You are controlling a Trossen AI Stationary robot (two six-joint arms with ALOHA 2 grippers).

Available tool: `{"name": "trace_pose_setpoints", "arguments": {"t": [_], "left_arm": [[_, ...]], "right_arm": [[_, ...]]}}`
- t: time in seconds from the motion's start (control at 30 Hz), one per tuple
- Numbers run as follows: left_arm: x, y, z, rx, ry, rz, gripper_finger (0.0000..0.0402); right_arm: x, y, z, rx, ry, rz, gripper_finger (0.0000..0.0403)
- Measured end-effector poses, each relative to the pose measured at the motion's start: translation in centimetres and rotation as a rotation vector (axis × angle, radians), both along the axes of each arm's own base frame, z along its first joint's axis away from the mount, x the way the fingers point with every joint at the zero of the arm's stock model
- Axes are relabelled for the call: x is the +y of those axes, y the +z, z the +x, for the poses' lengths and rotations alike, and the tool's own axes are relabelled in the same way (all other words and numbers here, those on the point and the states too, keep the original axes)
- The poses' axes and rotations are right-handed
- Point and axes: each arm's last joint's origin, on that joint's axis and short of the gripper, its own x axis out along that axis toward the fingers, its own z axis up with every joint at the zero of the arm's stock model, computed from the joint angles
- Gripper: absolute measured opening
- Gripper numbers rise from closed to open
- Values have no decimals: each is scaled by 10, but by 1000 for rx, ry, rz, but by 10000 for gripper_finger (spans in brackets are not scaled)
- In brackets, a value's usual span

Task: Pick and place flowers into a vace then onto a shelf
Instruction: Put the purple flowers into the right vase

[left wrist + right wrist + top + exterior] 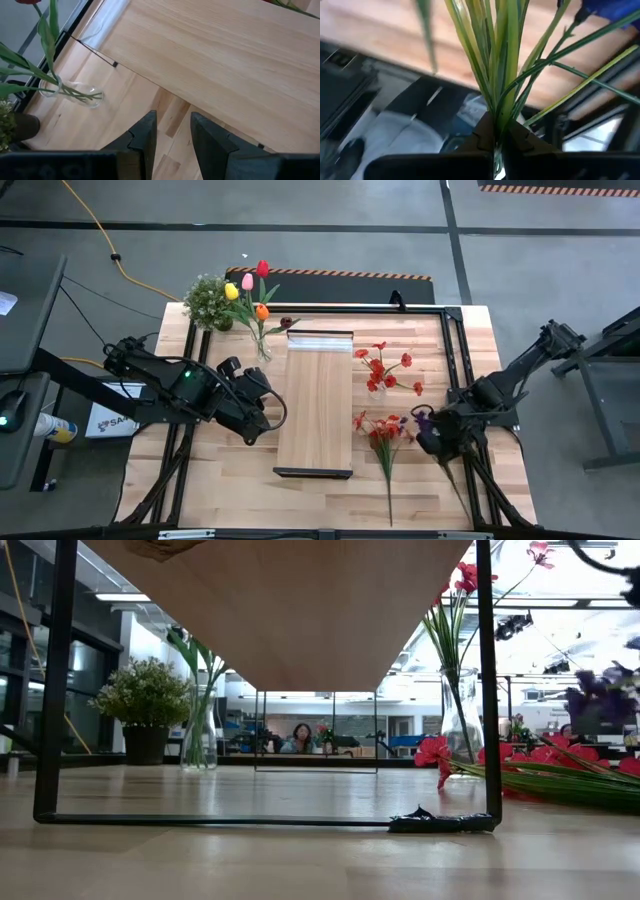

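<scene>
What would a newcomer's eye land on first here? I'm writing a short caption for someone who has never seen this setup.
Probably the tulips, bright in a clear vase at the table's far-left corner, beside a bushy potted plant. Next, the long light-wood shelf down the middle. Then the right end effector, shut on a purple flower bunch's green stems, to the right of red sprays lying on the table.
</scene>
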Motion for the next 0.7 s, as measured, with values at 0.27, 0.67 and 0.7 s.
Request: {"name": "trace_pose_setpoints", "arguments": {"t": [0.27, 0.67, 0.7], "left_arm": [[0, 0, 0, -5, 3, 9, 152], [0, 0, 0, -14, 20, 1, 152], [0, 0, 0, -17, 27, -3, 152]], "right_arm": [[9, 9, 8, -144, 27, 88, 2], [42, 36, 8, -567, 95, 186, 1], [44, 38, 8, -618, 82, 173, 1]]}}
